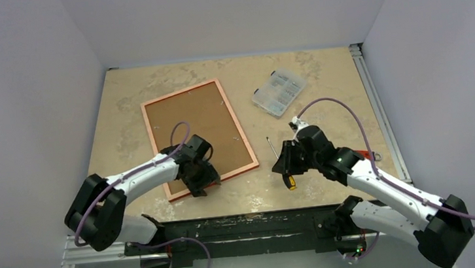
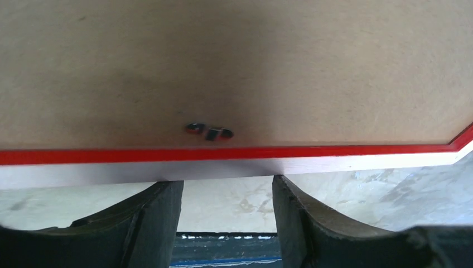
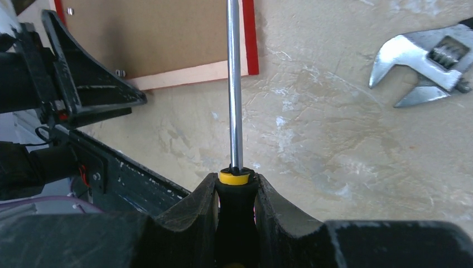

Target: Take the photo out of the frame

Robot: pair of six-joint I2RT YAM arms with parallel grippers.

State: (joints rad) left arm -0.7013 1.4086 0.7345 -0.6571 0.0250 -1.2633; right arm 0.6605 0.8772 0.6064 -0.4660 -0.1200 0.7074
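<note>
On my left, the left gripper point(image 1: 202, 188) hangs over the near rim of the frame point(image 1: 238, 124), which lies face down on the table point(image 1: 331, 108), turned a little out of square with the table's edges. From its wrist camera I see the two fingers point(image 2: 162, 198) standing partly apart with nothing between them. Their tips are just short of the frame's red edge, and whether they touch it I cannot tell.

The photo point(image 1: 188, 122) sits inside the frame, only its brown board back showing. A small metal tab point(image 2: 209, 132) lies on that board close to the near rim, straight ahead of the gap between the fingers.

Moving right, the right gripper point(image 3: 234, 187) is clamped narrow on the black and yellow handle of a screwdriver point(image 3: 234, 111). The steel shaft points away from me, beside the frame's near right corner. From above there is a gap between shaft and frame.

Farther back, right of the frame, a clear plastic parts box point(image 1: 278, 92) rests on the table, close to the right arm's wrist. At the right, an adjustable wrench point(image 3: 429, 58) lies flat on the table.
</note>
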